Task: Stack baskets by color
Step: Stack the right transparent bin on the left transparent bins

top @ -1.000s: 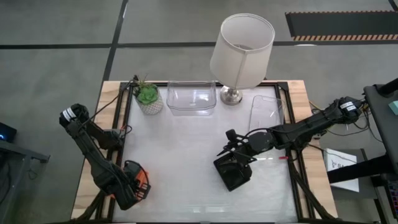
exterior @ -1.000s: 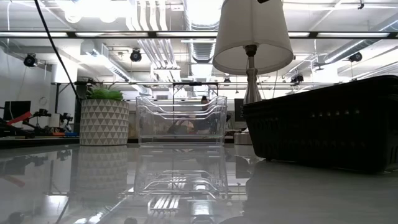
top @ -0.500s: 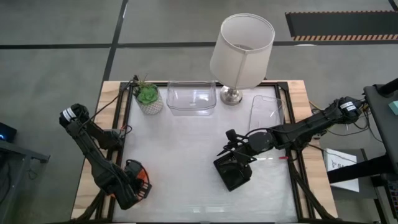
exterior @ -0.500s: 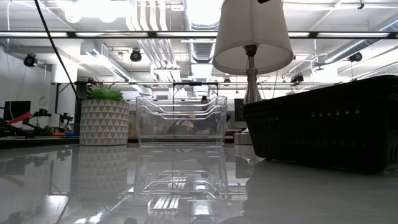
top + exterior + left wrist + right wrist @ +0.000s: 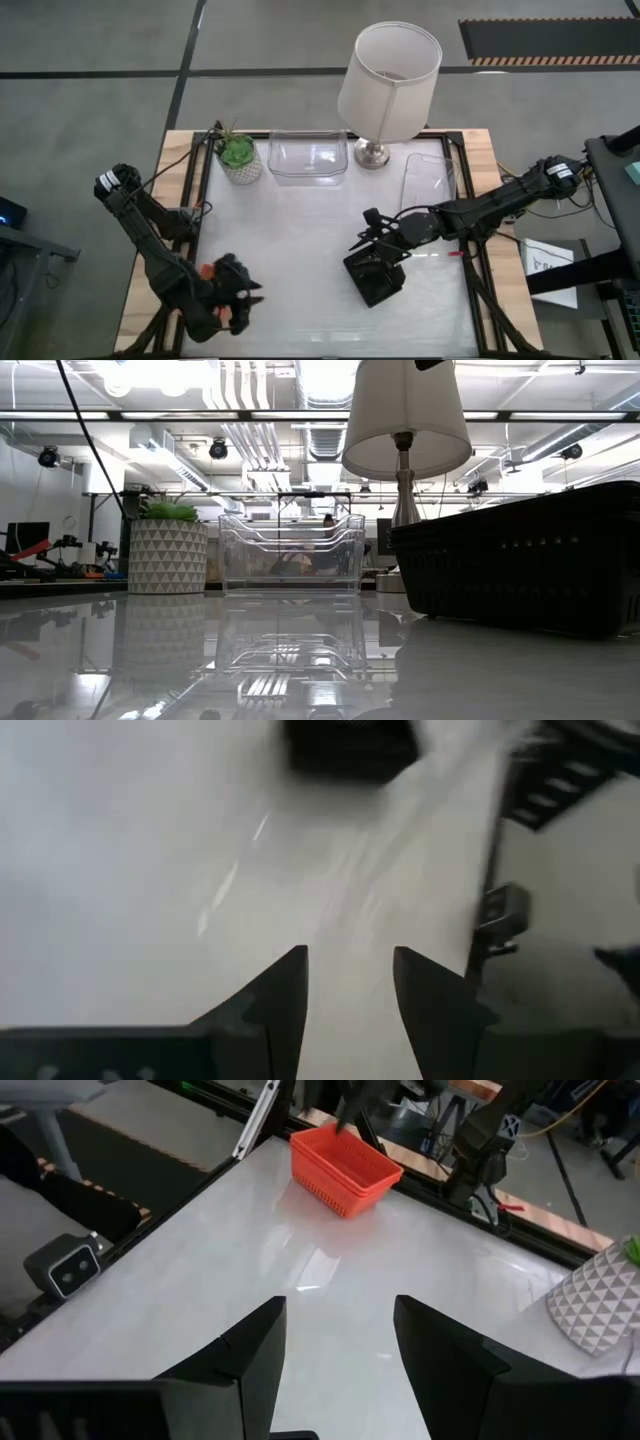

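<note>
- The surface (image 5: 300, 240) is a glossy white top in a dark frame, and a big workshop room with ceiling pipes shows behind it in the low view.
- The left gripper (image 5: 243, 297) is at the near-left corner of the surface, its two fingers (image 5: 283, 990) apart with only bare surface between them; it holds nothing.
- Just beside it, mostly hidden under the left arm, is the orange stack (image 5: 344, 1171); the right wrist view shows these orange mesh baskets nested and resting flat on the surface.
- The right gripper (image 5: 377, 240) hovers above the black baskets (image 5: 375, 274), right of the middle of the surface; its fingers (image 5: 255, 1350) are spread apart and empty.
- The black baskets fill the right side of the low view.
- A clear basket (image 5: 309, 158) sits at the far edge, between the potted plant (image 5: 238, 158) and the lamp (image 5: 388, 85); the low view shows it as nested clear trays.
- Another clear basket (image 5: 428, 183) lies near the right edge, just behind the right arm.
</note>
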